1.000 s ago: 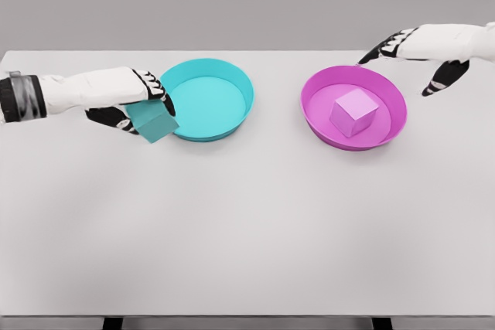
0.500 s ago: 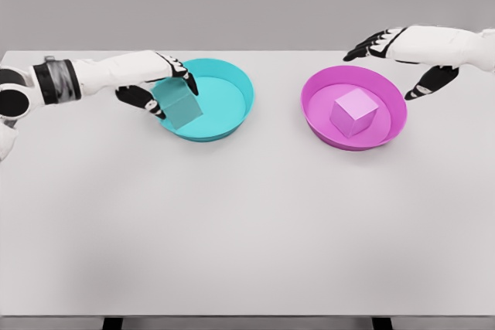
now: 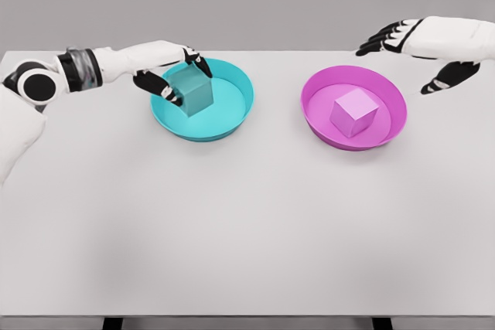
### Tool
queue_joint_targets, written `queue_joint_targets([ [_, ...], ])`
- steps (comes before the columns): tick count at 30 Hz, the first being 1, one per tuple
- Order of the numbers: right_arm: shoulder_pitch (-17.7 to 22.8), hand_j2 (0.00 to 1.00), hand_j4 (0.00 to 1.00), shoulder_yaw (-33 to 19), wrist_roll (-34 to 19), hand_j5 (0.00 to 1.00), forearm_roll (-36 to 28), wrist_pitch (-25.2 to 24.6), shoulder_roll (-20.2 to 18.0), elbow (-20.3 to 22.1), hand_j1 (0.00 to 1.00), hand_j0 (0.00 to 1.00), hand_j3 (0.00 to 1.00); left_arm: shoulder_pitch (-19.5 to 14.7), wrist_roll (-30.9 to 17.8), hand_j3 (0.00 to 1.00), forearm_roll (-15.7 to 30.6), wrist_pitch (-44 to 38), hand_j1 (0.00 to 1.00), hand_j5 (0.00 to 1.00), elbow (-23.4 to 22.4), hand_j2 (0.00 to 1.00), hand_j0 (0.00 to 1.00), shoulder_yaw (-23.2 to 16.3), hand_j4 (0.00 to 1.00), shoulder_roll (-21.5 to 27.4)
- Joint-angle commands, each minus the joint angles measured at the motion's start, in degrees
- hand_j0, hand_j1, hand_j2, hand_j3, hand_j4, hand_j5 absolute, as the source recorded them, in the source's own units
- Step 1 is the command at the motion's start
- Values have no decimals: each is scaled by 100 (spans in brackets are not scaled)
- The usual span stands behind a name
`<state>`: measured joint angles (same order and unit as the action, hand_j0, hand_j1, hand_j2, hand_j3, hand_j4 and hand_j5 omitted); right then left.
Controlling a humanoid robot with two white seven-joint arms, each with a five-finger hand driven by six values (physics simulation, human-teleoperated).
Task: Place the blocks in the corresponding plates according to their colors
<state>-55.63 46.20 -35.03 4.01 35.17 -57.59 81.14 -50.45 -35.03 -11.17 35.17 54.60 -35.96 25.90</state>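
A teal block (image 3: 193,92) is held by my left hand (image 3: 179,79) over the left part of the cyan plate (image 3: 232,110); the fingers wrap its top and left side. Whether the block touches the plate floor I cannot tell. A pink block (image 3: 354,111) lies inside the magenta plate (image 3: 317,110) on the right. My right hand (image 3: 410,56) hovers above and behind the magenta plate's right rim, fingers spread, holding nothing.
Both plates stand side by side on the far half of a white table (image 3: 247,229). A grey wall rises behind the table's back edge.
My left hand has carried the teal block rightward and further back, from beside the cyan plate's left rim to over its inside. The right hand drifted slightly.
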Motion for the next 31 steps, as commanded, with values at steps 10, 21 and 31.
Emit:
queue_joint_targets([
  [10,255,100,100,-217,3,100,-6,-17,-385,77,100,100,100,-18,3,100,106,-17,100,100,129,100,100,54,100,38],
  [21,290,100,100,-226,3,100,-6,-17,-402,95,100,100,100,1599,3,100,1864,-17,100,100,2476,100,100,696,100,2323],
  [31,299,100,100,-252,3,100,-14,-17,-349,86,100,100,100,2136,3,100,1855,-17,100,100,2459,100,100,1030,100,2446],
])
